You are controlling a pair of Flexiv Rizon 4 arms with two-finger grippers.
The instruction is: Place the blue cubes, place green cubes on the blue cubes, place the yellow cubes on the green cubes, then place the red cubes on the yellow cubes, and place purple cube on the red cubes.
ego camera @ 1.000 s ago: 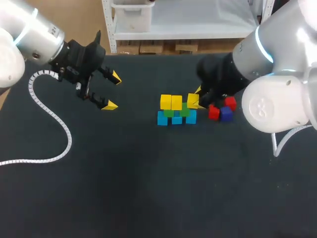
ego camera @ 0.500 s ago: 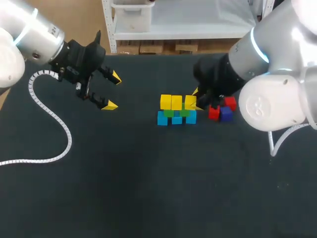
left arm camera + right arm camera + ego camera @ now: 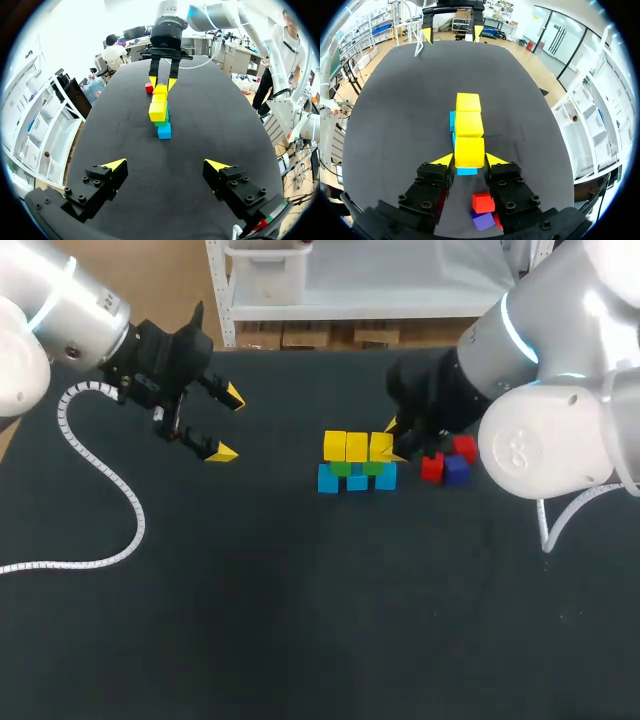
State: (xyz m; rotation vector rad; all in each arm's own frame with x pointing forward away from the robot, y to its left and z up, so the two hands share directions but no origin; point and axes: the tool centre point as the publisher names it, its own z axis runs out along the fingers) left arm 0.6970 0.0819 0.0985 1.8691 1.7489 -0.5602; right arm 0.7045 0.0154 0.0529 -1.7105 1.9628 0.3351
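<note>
Up on the green cubes (image 3: 341, 468), right gripper (image 3: 469, 159) pinching a yellow cube (image 3: 469, 150) has slid it left into line; left gripper (image 3: 228, 424) stays spread wide.

**Dark table (image 3: 300, 640) lying under even light**

A table covered in matte black material is taking up almost the whole head view, its far edge running straight across behind the work area and its surface stretching out to both sides. The covering is lying flat and smooth. Light is falling on it from above and spreading evenly, so the black is reading as one unbroken tone with only soft, faint shading. In the left wrist view the same table (image 3: 210, 140) is showing as a long dark top with its side edges curving away. In the right wrist view the table (image 3: 395, 125) is catching more light and looking a paler charcoal grey across its middle
</note>
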